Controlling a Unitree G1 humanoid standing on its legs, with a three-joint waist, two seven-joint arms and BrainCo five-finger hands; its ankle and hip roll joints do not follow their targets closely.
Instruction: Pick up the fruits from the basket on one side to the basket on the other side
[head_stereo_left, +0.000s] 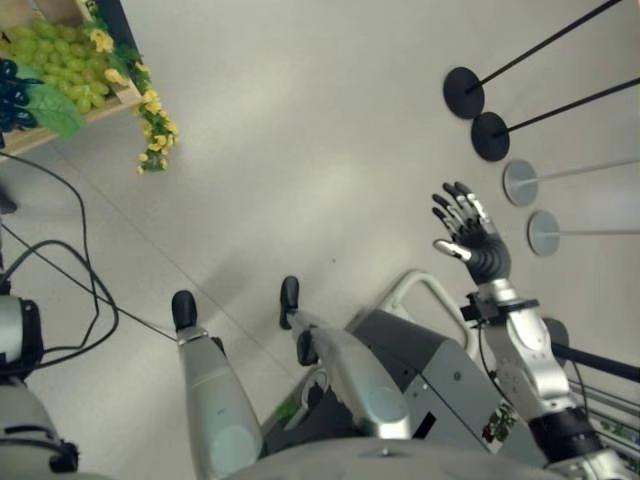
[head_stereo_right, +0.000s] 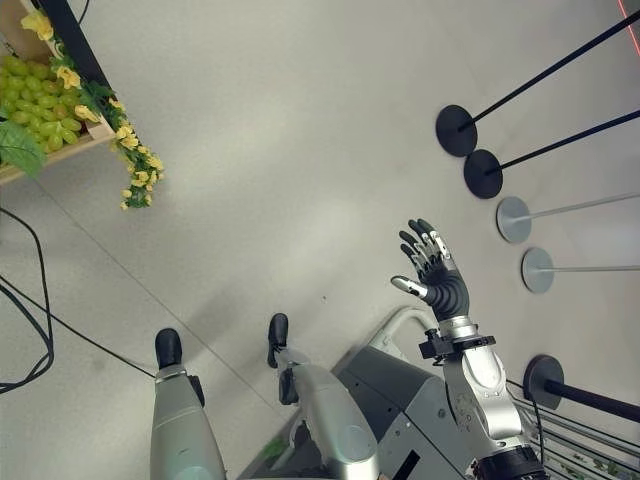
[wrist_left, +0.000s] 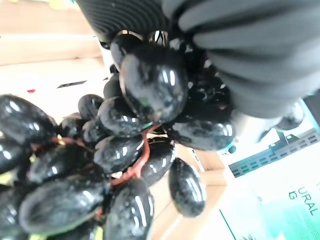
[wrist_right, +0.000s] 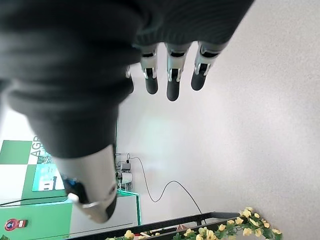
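Keep the dark grapes bunched against the left hand, apparently curled round them, over the basket at ten o'clock, leaving the right hand, fingers spread and empty, idle.

We count two bunches of grapes in the wooden crate at the far left: one green bunch and one dark bunch beside it, with one large green leaf lying against them. One garland of yellow flowers trails off the crate's edge. On the floor at the far right we count five round stand bases, three black and two grey, each with one thin rod. We see one robot hand raised at the right, fingers spread. Close up, the dark grapes are too many to count.
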